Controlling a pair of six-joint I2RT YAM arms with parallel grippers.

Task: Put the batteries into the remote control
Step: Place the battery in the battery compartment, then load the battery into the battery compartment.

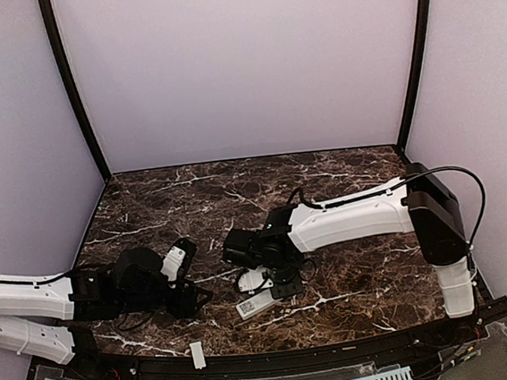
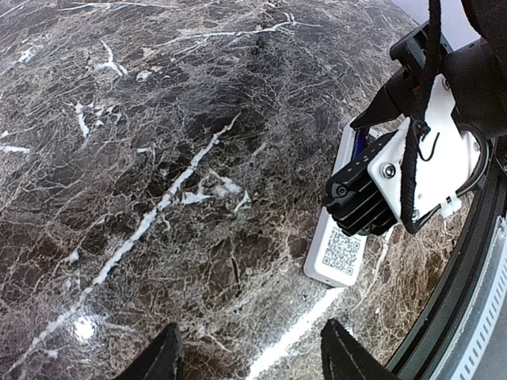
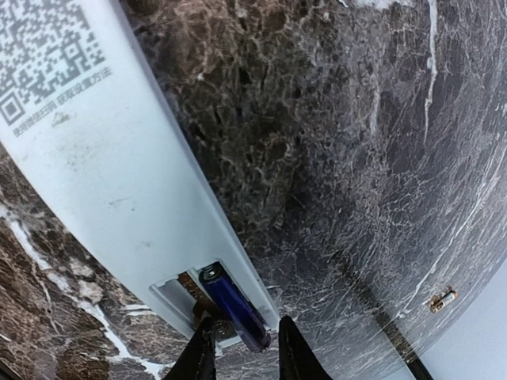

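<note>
The remote control (image 1: pixel 258 304) lies back up on the marble, a QR label (image 3: pixel 47 59) on its white shell (image 3: pixel 119 174) and its battery bay uncovered. One blue battery (image 3: pixel 234 305) lies in the bay's right slot, and the left slot shows a bare spring. My right gripper (image 3: pixel 244 323) stands over the bay's end, open, its fingertips either side of the battery's end with small gaps. The left wrist view shows the same gripper (image 2: pixel 372 194) above the remote control (image 2: pixel 337 255). My left gripper (image 2: pixel 253 356) hovers open over bare marble just left of it, holding nothing.
A short flat white strip (image 1: pixel 197 354) lies by the table's front edge. A tiny slim cylinder (image 3: pixel 442 299) rests on the marble beyond the remote. The black front rim (image 2: pixel 467 269) runs close in front of the remote. Purple walls enclose the table.
</note>
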